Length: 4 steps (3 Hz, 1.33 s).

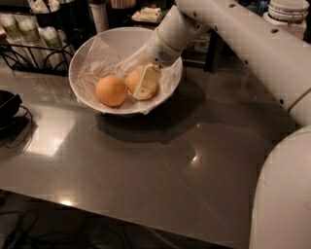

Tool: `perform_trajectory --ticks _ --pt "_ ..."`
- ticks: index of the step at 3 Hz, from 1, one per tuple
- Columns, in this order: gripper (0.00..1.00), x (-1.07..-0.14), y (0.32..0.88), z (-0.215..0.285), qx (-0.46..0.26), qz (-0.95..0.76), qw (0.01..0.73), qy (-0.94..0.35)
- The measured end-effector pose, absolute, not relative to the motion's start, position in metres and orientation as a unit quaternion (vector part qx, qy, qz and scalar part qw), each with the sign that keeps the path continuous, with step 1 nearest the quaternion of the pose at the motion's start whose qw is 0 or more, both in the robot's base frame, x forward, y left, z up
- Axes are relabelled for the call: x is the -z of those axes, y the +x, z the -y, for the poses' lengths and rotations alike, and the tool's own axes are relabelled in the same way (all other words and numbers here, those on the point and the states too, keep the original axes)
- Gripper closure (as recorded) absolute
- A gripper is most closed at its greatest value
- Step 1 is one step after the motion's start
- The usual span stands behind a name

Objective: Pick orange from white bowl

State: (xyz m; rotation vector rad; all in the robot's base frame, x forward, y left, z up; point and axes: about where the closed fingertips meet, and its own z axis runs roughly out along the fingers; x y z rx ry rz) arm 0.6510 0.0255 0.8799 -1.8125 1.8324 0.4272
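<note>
The white bowl (82,58), lined with crinkled white paper, stands at the back of the grey table and holds two round fruits. The paler orange (132,79) lies right of the bowl's middle. My gripper (142,86) reaches down into the bowl from the upper right and sits right at this orange, with its cream-coloured tip covering the fruit's right side. A deeper orange fruit (112,91) lies just left of it, touching or nearly touching it. The orange rests on the paper in the bowl.
A black wire rack (34,53) with bottles stands behind the bowl at the left. A dark object with cables (7,109) sits at the left edge. Boxes and a white container (289,9) stand at the back. My arm (252,44) spans the upper right.
</note>
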Motion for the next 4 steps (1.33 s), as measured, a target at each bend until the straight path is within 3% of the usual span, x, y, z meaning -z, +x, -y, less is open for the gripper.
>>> perform_trajectory --ticks 2,3,4 --pt "0.23 -0.8444 0.6605 -0.0246 -0.156 -0.68 0.244 -0.673" --pt "0.39 -0.8432 0.6613 -0.0258 -0.157 -0.68 0.244 -0.673" --pt "0.63 -0.8447 0.6619 -0.0263 -0.159 -0.68 0.244 -0.672"
